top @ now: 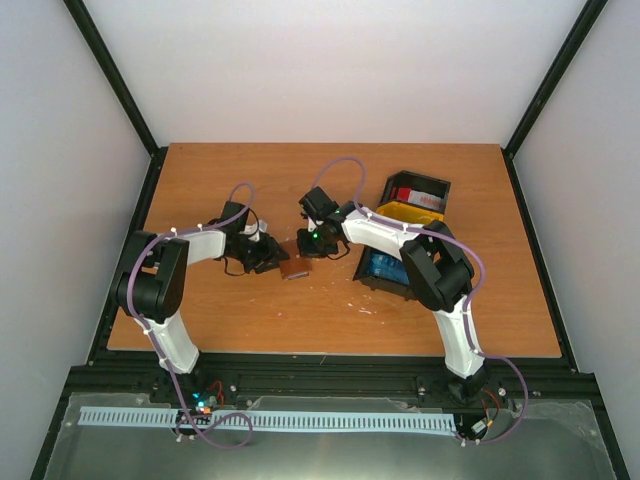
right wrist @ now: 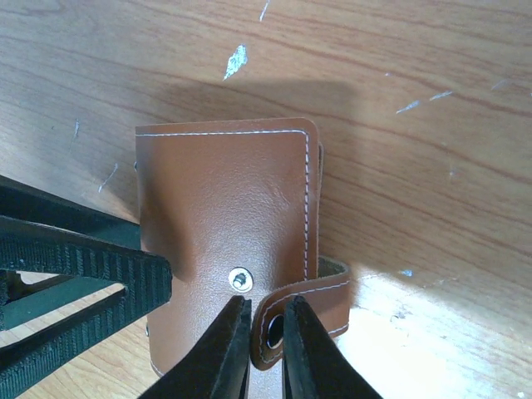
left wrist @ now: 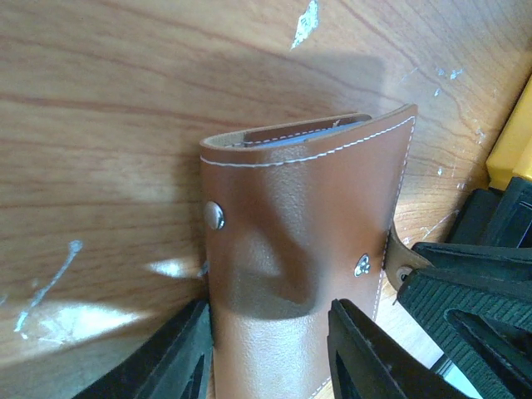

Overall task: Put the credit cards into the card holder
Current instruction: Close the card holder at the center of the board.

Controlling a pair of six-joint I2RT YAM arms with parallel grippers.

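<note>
One card holder (top: 294, 268), folded, is held tilted up off the table (top: 250, 320) left of the trays (top: 432, 185). Its long axis runs away from the left gripper (left wrist: 270, 332), which straddles its near end. The right gripper (right wrist: 266, 312) pinches the unsnapped strap (right wrist: 316, 295). In the trays: one red-white card (top: 413, 196) and blue cards (top: 383, 268), count unclear.

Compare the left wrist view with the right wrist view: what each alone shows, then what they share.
Left wrist only: the left claw straddling the card holder, grey-blue lining at its far edge, a yellow tray corner. Right wrist only: the right claw closed on the clasp strap, seen head-on. Both: the brown holder above the wooden table, plus part of the other claw.
</note>
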